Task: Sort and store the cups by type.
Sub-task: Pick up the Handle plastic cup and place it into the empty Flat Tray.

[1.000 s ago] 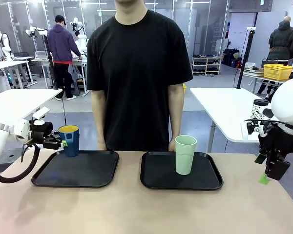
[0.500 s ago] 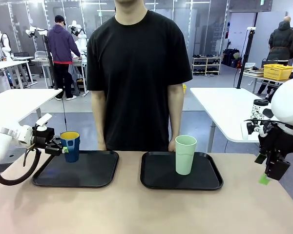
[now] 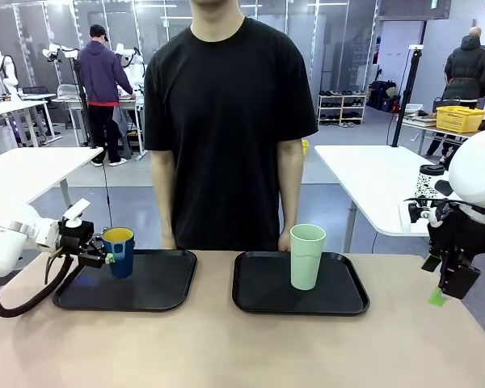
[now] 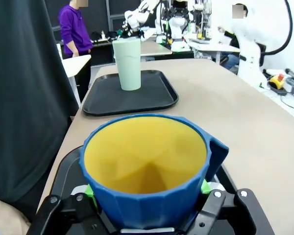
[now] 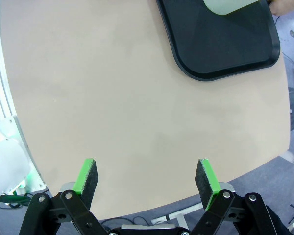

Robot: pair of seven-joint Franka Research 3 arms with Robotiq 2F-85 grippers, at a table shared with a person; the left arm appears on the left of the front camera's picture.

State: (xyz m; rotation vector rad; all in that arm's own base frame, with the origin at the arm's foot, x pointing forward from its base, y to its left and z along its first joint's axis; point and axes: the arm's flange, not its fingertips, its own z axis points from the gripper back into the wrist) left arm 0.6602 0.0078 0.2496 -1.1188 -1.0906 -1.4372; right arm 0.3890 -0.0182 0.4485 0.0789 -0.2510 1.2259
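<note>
The right tool [image 5: 146, 180] hangs off the tabletop's [image 3: 226, 347] right edge, its green pads [image 5: 86, 172] spread wide with nothing between them. Left of the tabletop's middle, the left tool [image 3: 103, 252] clamps the dark blue mug [image 3: 119, 251] by its sides, green pads pressed against the wall; the mug stands upright, yellow inside showing, over the rear left part of the left black tray [image 3: 158, 291], though whether its base touches the tray I cannot tell. On the right black tray [image 3: 263, 295] the pale mint-green tumbler [image 3: 307, 256] stands upright near the middle. Just beyond the tabletop's far edge stands a person [image 3: 230, 121] in a black shirt.
</note>
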